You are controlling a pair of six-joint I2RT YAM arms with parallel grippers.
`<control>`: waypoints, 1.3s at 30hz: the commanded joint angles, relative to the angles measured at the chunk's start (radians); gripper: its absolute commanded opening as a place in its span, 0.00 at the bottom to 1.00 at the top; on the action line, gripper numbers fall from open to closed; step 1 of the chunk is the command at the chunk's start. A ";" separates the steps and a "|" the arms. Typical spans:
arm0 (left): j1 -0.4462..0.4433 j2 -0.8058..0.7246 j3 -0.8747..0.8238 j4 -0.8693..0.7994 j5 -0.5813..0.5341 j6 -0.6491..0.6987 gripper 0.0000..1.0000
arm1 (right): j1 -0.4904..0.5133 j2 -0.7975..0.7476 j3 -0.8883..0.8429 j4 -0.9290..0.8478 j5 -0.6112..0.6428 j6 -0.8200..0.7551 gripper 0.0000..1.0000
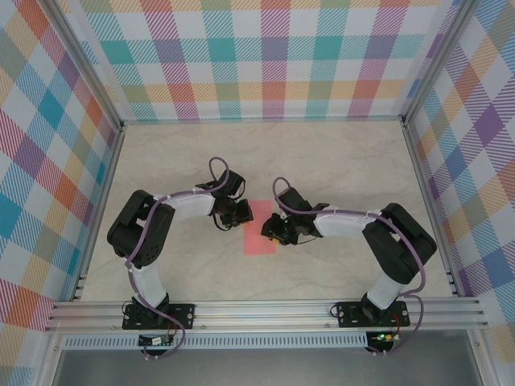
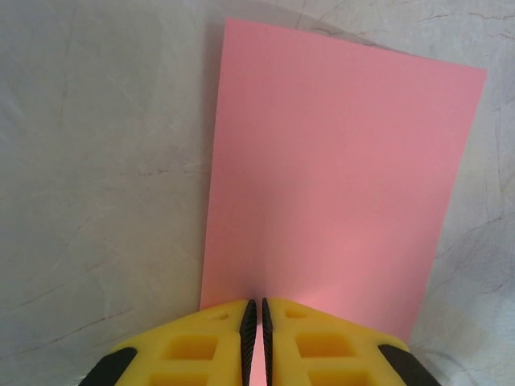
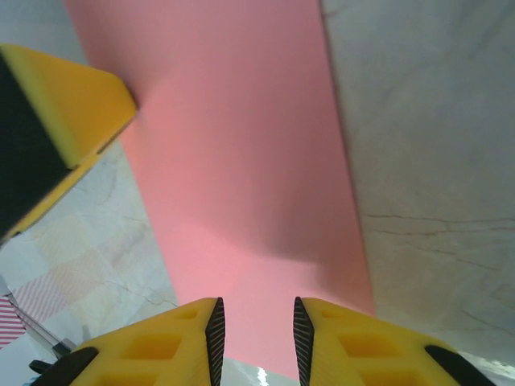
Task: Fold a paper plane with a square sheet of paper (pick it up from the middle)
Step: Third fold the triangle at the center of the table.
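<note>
Marbled tabletop (image 1: 346, 153) carries the salmon-pink paper (image 1: 259, 241) at its centre, lying flat as a plain rectangle between the 2 arms; any crease is too faint to make out. The left gripper (image 2: 255, 318) sits at its left long edge, toward the far end, with its fingers drawn to a hairline slit. They hide that edge, so whether they pinch the sheet cannot be told. The right gripper (image 3: 257, 322) hangs over the right long edge, jaws apart. Bare table lies all around, up to the plaid walls (image 1: 273, 56).
</note>
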 commanded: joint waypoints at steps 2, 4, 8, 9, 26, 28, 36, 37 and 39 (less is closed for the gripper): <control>0.007 0.025 -0.041 -0.031 -0.008 -0.006 0.14 | 0.005 -0.023 0.043 -0.113 0.072 -0.034 0.34; 0.007 0.024 -0.043 -0.032 -0.009 -0.007 0.14 | 0.007 -0.035 0.040 -0.135 0.075 -0.043 0.34; 0.007 0.024 -0.042 -0.032 -0.011 -0.009 0.14 | 0.021 -0.049 0.022 -0.164 0.043 -0.030 0.35; 0.007 0.027 -0.043 -0.033 -0.013 -0.012 0.14 | 0.028 -0.054 0.014 -0.166 0.042 -0.022 0.35; 0.007 0.028 -0.057 -0.022 0.005 -0.019 0.14 | 0.089 0.004 -0.015 -0.144 0.063 0.059 0.38; 0.007 0.030 -0.056 -0.022 0.007 -0.019 0.14 | 0.089 0.010 0.004 -0.138 0.055 0.052 0.38; 0.007 0.030 -0.065 -0.010 0.010 -0.025 0.14 | 0.089 -0.041 0.029 -0.165 0.101 0.029 0.39; 0.007 0.032 -0.066 -0.010 0.012 -0.025 0.14 | 0.089 -0.042 0.025 -0.149 0.096 0.024 0.40; 0.007 0.031 -0.068 -0.011 0.013 -0.026 0.14 | 0.088 -0.046 0.039 -0.188 0.121 0.021 0.40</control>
